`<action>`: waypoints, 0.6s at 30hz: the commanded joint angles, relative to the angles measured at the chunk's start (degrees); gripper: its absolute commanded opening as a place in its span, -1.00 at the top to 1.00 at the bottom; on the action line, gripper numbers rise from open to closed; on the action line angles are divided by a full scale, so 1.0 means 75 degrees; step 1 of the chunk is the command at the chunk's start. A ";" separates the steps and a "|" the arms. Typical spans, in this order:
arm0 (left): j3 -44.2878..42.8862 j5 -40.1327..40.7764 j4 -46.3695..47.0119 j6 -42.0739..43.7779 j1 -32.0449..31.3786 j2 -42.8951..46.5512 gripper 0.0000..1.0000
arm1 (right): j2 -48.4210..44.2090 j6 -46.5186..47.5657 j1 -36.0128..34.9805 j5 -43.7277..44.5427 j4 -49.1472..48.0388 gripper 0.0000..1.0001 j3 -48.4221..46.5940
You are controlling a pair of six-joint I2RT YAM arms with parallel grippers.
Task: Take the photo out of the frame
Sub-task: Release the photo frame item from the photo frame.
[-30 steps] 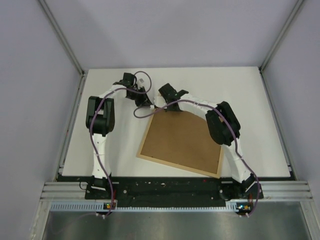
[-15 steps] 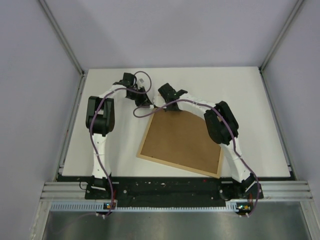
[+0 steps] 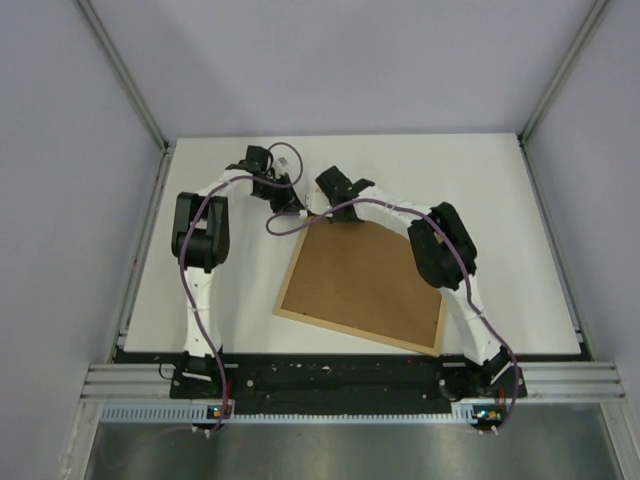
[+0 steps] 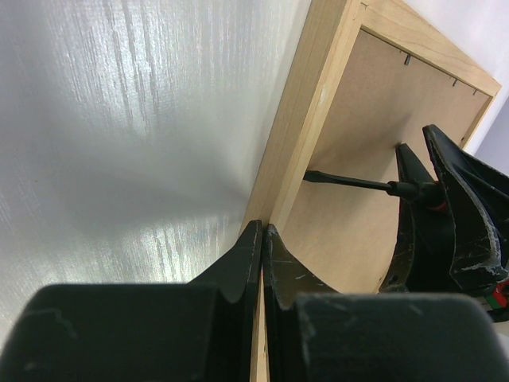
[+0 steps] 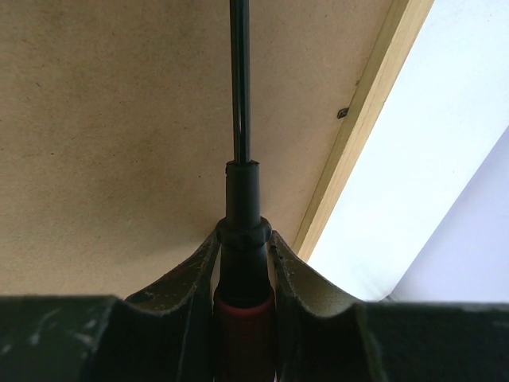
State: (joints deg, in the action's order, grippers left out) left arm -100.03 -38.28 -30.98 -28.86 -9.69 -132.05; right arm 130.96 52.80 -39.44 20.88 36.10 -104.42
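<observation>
The right hand [image 5: 242,239] pinches a black-shafted screwdriver [image 5: 239,95], tip at the inner rim of the light-wood picture frame [image 4: 306,111], upper centre overhead; the left hand [image 4: 262,239], pressed together, sits just outside.

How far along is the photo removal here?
Done: the frame lies face down, backing board up. In hand: the right hand grips a screwdriver, tip at the frame's inner edge; the shut left hand sits by its rim. Remaining: board in place, photo unseen.
</observation>
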 commanded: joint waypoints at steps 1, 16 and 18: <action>0.0236 0.0323 -0.0193 0.0110 -0.0008 -0.0112 0.92 | 0.0211 -0.0008 -0.0178 -0.0277 0.0214 1.00 -0.0491; 0.0317 0.0300 -0.0182 0.0110 -0.0008 -0.0042 0.93 | 0.0984 -0.0289 -0.0401 -0.0487 0.0390 1.00 -0.1990; 0.0341 0.0288 -0.0170 0.0110 -0.0008 -0.0019 0.93 | 0.1148 -0.0336 -0.0471 -0.0534 0.0460 1.00 -0.2283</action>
State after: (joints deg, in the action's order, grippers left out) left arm -99.85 -38.48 -30.92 -28.84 -8.95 -132.05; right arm 136.64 52.23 -39.83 21.21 44.05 -115.33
